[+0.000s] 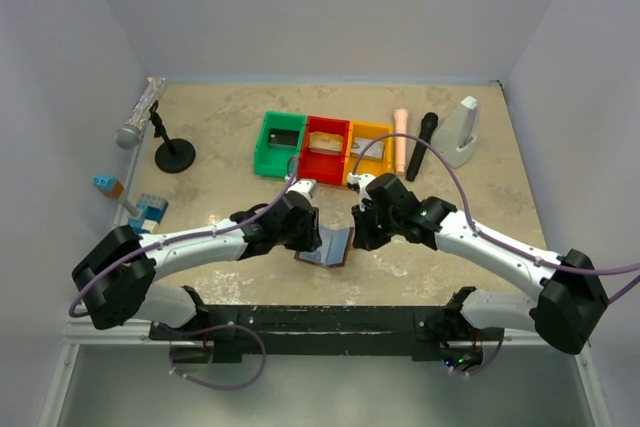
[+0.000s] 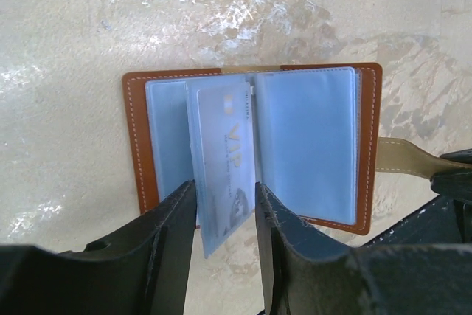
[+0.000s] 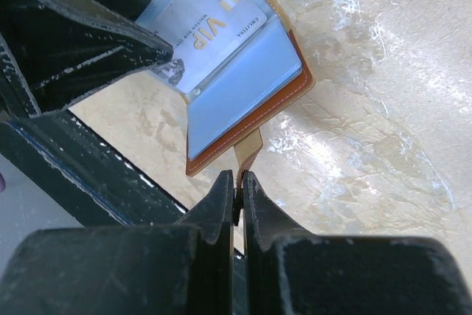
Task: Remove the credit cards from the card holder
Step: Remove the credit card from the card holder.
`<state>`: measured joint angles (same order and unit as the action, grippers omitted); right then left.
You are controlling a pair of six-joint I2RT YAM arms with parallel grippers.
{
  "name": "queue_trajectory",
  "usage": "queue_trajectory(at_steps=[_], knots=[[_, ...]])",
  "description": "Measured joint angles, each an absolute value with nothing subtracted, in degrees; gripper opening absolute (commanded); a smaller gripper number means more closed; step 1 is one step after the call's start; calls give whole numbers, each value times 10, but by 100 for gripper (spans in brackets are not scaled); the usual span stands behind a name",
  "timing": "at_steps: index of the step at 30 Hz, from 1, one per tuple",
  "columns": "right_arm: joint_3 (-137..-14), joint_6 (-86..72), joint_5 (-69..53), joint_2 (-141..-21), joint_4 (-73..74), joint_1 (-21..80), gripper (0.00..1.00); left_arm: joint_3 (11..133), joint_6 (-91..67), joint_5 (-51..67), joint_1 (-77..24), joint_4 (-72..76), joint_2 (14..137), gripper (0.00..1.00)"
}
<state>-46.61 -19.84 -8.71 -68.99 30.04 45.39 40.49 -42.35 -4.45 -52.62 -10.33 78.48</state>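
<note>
The left gripper (image 2: pixel 225 237) stands about half closed. Its two fingers (image 2: pixel 173 245) stand apart on either side of a pale blue VIP card (image 2: pixel 228 160), but do not have that card pinched yet. The card's lower end sits between the fingers and pokes out past the near edge of the card holder (image 2: pixel 369 145). The rest of the card runs away from the fingertips, over the clear plastic sleeves.

The holder hangs open above the table just beyond the fingertips, brown cover down and its sleeves fanned to either side of the card. I cannot tell whether the card is already free of its sleeve or whether the sleeve will be pinched along with it.

To the right of the fingers a tan closure strap (image 2: pixel 405 156) sticks out from the holder's edge. The right gripper (image 3: pixel 237 189) is fully closed on the tip of that strap (image 3: pixel 249 154), with the holder just ahead of its fingertips.

What could go wrong:
- If sleeve and card are clamped together, a pull would drag the whole holder instead of sliding the card out.
- The strap is a thin, flexible anchor. It could slip from the right gripper's fingers or twist the holder.
- An edge-on grip on a slick card may bow it and let it pop loose.
</note>
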Motion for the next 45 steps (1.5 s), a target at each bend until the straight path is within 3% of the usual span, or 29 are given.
queue_trajectory(at_steps=[6, 12, 18, 27, 33, 35, 41, 45], knots=[[-474, -179, -85, -690, 324, 454, 0, 405, -424, -65, -525, -126, 768, 49], [-480, -170, -66, -690, 350, 454, 0, 393, -427, -97, -525, -151, 704, 48], [-481, -166, -54, -693, 355, 454, 0, 376, -423, -60, -521, -105, 683, 42], [-480, -169, -40, -722, 345, 453, 0, 376, -423, 60, -521, 17, 791, 20], [-477, -178, -27, -722, 345, 449, 0, 372, -425, 73, -521, 34, 824, 13], [-475, -184, -22, -722, 347, 446, 9, 368, -425, 72, -521, 34, 828, 11], [-475, -205, 8, -719, 366, 441, 49, 357, -429, 58, -521, 32, 826, 11], [-478, -212, 27, -695, 395, 439, 56, 348, -429, 53, -521, 26, 808, 11]])
